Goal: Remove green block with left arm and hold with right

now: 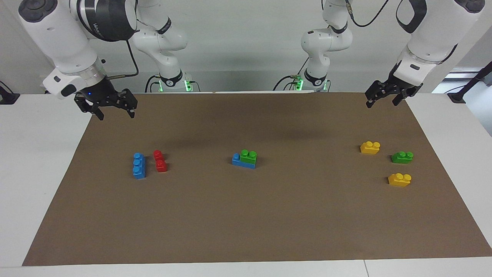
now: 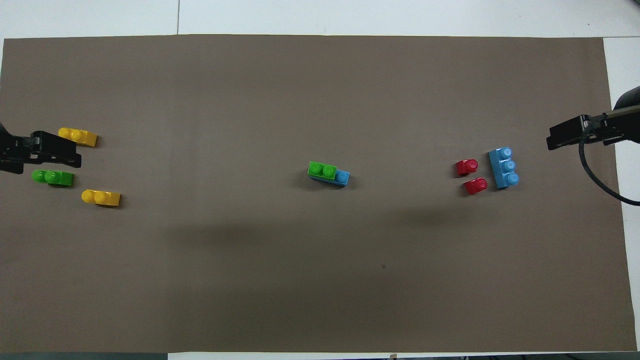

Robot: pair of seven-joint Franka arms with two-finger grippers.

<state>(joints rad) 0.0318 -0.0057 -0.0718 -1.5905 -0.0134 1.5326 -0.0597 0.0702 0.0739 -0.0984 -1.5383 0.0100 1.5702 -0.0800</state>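
at the middle of the brown paper mat (image 1: 246, 215) covering the white counter (image 1: 38, 173), the small bright green two-stud plastic brick (image 1: 249, 156) sits pressed onto a longer blue plastic brick (image 1: 242, 162), leaving one blue stud bare at the end toward the right arm. nothing of the task looks done yet: the pair is joined and neither arm is near it. the right arm's black fingers (image 1: 113, 110) hang spread open and empty over the mat's edge at that arm's end. the left arm's black fingers (image 1: 382, 99) hang open and empty too, over the edge at the left arm's end. what is left, as i judge it: the right arm pinning the blue base, then the left arm pulling the green brick off. a loose blue three-stud brick (image 1: 139, 166) and two red bricks (image 1: 159, 161) lie toward the right arm's end; two yellow bricks (image 1: 370, 147) and a second green brick (image 1: 402, 157) lie toward the left arm's end.
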